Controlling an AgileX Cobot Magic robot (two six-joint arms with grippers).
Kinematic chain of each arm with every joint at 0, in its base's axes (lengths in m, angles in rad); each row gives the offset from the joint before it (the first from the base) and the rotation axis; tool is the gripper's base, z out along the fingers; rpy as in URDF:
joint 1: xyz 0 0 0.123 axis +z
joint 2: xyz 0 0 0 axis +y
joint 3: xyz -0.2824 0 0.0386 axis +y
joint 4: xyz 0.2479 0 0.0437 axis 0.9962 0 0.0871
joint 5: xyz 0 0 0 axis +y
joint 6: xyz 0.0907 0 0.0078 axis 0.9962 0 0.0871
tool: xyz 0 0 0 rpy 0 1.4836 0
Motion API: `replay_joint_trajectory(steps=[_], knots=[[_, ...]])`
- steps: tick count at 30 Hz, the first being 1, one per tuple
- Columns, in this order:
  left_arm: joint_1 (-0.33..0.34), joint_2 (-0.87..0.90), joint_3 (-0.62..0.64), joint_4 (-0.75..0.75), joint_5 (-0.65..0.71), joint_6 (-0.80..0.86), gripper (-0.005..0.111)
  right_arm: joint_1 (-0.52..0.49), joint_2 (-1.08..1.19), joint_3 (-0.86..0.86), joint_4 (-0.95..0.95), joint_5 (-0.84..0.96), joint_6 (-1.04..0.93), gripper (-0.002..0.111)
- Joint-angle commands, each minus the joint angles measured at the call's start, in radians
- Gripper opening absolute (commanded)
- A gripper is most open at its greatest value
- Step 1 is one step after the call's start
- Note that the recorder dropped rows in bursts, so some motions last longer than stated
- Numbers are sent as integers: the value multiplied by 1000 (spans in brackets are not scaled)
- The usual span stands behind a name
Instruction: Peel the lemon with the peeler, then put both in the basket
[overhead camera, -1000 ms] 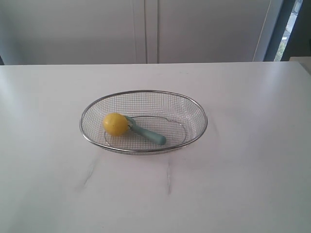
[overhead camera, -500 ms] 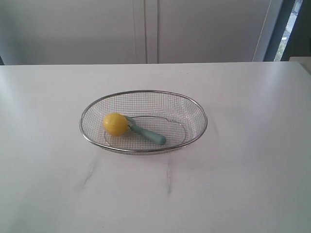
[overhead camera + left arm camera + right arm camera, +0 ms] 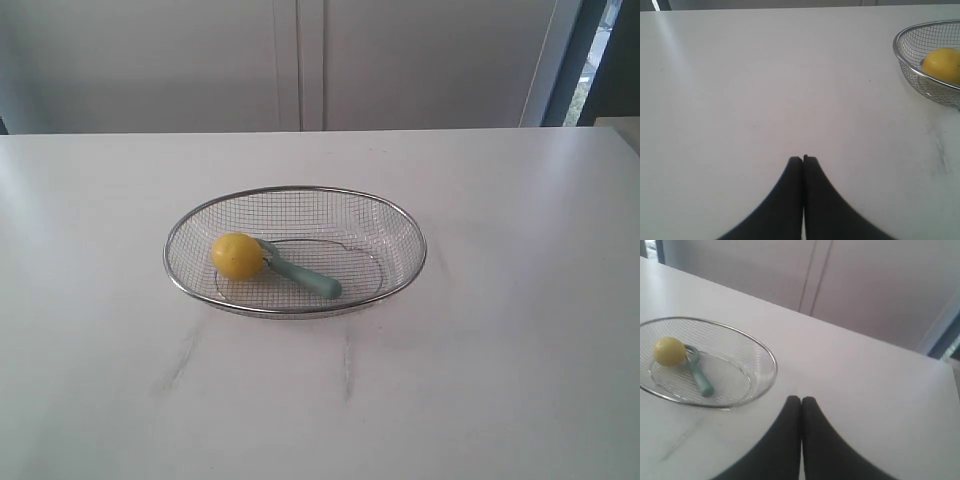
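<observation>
Lemon (image 3: 669, 351) well apart from right claw (image 3: 801, 399)

My left claw (image 3: 802, 159): two matte black fingers (image 3: 782, 200), smooth surface, narrow squared-off tips, each widening in a long curve toward the base. My right claw (image 3: 801, 399): same matte black pair of fingers (image 3: 822, 440), same curved flare, tips a bit rounder.
</observation>
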Motion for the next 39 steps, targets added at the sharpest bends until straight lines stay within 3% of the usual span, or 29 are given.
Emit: replay_joint_trajectory(steps=[1, 4, 7, 11, 14, 29, 39], knots=[[4, -4, 5, -5, -4, 4, 0, -178, -127, 187, 15, -19, 6, 0], [4, -4, 5, -5, -4, 4, 0, -306, -240, 339, 21, -38, 6, 0], [4, -4, 5, -5, -4, 4, 0, -368, -316, 449, 21, -80, 6, 0], [4, -4, 5, -5, -4, 4, 0, -373, -403, 582, 21, -279, 6, 0], [4, -4, 5, -5, -4, 4, 0, -373, -456, 663, 21, -282, 6, 0], [4, -4, 5, -5, -4, 4, 0, -247, -497, 663, 23, -277, 6, 0], [4, -4, 5, -5, -4, 4, 0, -328, -497, 663, 23, -275, 6, 0]])
